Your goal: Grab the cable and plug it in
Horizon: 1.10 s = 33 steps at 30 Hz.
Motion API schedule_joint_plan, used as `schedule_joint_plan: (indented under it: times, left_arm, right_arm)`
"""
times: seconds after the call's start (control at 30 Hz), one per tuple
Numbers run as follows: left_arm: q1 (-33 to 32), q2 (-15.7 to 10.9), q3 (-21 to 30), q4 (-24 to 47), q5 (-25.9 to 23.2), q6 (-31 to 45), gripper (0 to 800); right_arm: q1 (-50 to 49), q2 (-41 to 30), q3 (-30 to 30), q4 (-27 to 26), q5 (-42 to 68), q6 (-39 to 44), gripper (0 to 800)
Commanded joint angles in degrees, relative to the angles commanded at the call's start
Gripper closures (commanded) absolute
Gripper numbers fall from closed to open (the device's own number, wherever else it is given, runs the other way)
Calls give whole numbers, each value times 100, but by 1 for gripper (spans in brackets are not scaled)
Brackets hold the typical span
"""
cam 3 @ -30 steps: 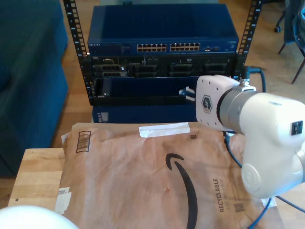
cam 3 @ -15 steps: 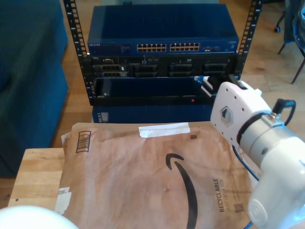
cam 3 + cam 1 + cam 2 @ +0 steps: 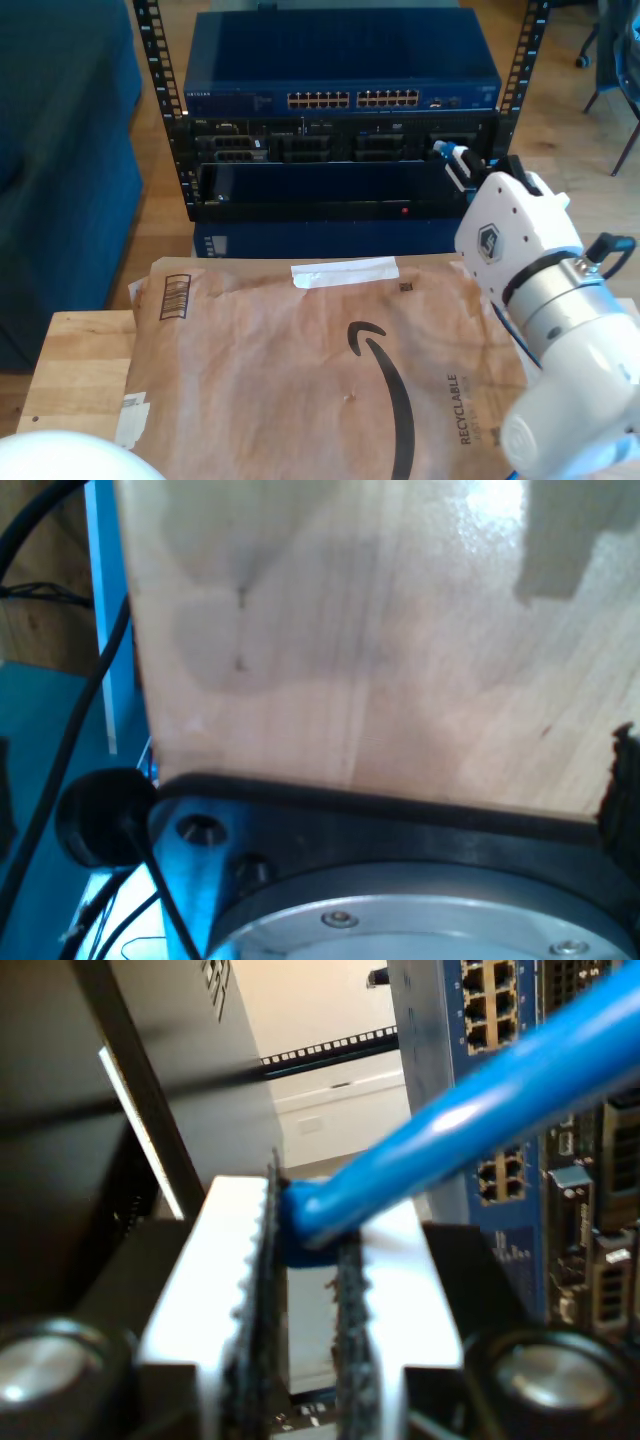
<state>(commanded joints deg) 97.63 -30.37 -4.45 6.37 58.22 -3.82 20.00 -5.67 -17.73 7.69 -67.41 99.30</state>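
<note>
Our second gripper (image 3: 452,158), seen toward the exterior view's right, is raised in front of the equipment rack (image 3: 340,150), level with the black units beneath the blue network switch (image 3: 340,70). In the second wrist view its jaws are clenched on the cable (image 3: 470,1120) at its blue-booted end, the white ridged fingers (image 3: 235,1290) pressing it from both sides while the bright blue cord runs off diagonally across the switch's rows of ports (image 3: 490,1000). In the exterior view the plug end shows as a small blue tip at the gripper, close to the rack face; whether it touches a port we cannot tell. A further stretch of blue cord hangs below our second arm (image 3: 560,330), beside the brown paper mailer (image 3: 320,370). The mailer lies flat on the wooden surface (image 3: 75,370), with white tape near its far edge. The first wrist view looks onto pale wood (image 3: 400,640) with black cables (image 3: 60,750) running past its edge; our first gripper's jaws are open.
</note>
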Motion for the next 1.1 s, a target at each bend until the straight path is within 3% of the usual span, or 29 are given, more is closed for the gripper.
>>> schedule_joint_plan:
  times: [0.17,0.37,0.7,1.1]
  left_arm:
    - [0,0,0,0,0,0,0]
    - [0,0,0,0,0,0,0]
    - [0,0,0,0,0,0,0]
    - [0,0,0,0,0,0,0]
  right_arm:
    - [88,633,-448,105,-132,-519,800]
    - [97,1169,-800,211,-519,-563,800]
    - [431,2400,-1925,1240,-1099,-1108,800]
    - [1002,2919,-2620,2435,-1600,-2171,800]
